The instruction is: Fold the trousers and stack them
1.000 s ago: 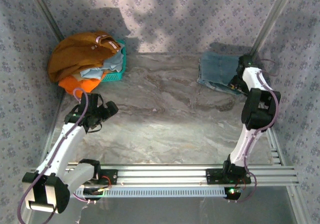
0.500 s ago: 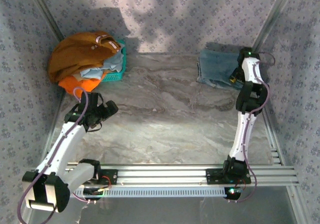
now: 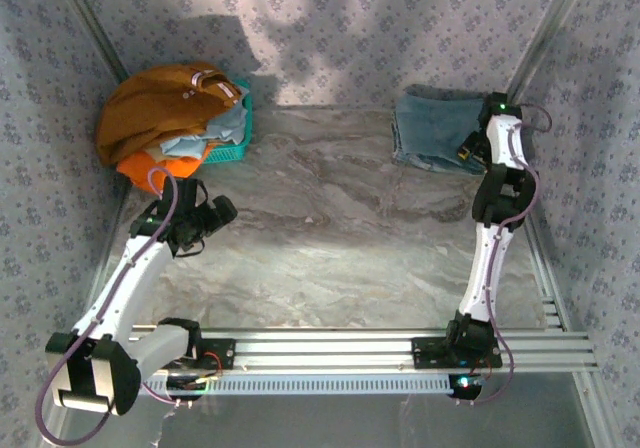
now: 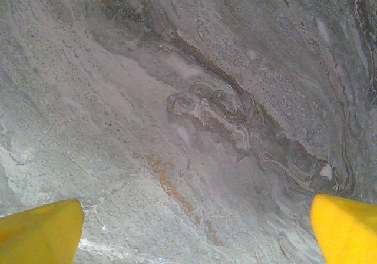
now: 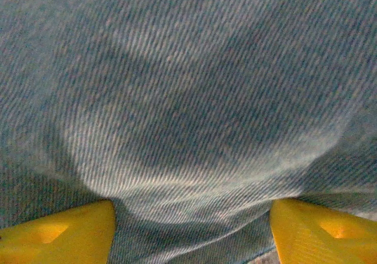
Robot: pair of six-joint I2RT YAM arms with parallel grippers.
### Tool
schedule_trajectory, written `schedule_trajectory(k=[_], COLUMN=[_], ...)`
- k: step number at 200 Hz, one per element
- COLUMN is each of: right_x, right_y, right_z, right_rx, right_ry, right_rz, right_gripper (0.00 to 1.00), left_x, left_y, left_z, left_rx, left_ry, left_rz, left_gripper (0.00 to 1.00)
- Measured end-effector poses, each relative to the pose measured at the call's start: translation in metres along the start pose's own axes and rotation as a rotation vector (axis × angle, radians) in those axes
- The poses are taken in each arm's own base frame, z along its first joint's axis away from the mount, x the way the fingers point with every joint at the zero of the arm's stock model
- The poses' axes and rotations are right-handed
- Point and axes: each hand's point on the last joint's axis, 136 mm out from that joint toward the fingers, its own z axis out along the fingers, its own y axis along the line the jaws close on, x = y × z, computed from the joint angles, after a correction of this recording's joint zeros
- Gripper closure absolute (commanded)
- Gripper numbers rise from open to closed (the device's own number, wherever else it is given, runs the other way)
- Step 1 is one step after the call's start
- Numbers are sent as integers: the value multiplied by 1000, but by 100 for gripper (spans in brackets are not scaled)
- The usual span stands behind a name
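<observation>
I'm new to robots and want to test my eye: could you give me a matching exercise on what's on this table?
Things:
1 trousers
2 basket
3 garment heaped on the basket
4 left gripper

Descriptions:
A mustard-brown
B open, over the bare table
C folded, far right
D teal, far left

Pairs: 1-C, 2-D, 3-A, 4-B

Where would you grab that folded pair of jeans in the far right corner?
Probably pinch the folded jeans at the near edge, all layers together, coming down from the open side. They lie flat in the back corner, so walls block the far and right sides.
</observation>
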Motion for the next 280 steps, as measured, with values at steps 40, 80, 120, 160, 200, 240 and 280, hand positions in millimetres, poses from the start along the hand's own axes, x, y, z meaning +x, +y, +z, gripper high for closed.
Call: schedule_trajectory(k=[40, 80, 120, 160, 200, 240, 280], right_x=[1, 39, 120, 225, 261, 232, 216], right_y=[7, -2, 43, 101, 88, 80, 75], right_z=[-46, -154, -266, -375, -381, -316, -315], right_rx=[-106, -263, -540, -794, -786, -535, -522], right_ry=[-42, -199, -366, -519, -739, -760, -794], right_rz=[32, 47, -131, -466, -528, -544, -589], right_gripper=[25, 20, 15, 0, 0, 0, 0], left_x=[-9, -34, -58, -58, -53, -54, -52], left_y=[-10, -21, -20, -3, 32, 43, 36], left_z=[-19, -76, -135, -163, -161, -115, -46], left_rx=[21, 55, 78, 88, 26, -44, 0], left_ry=[-24, -154, -347, -479, -619, -656, -706], left_rz=[29, 82, 83, 58, 19, 111, 239], left_gripper=[0, 0, 0, 0, 1, 0, 0])
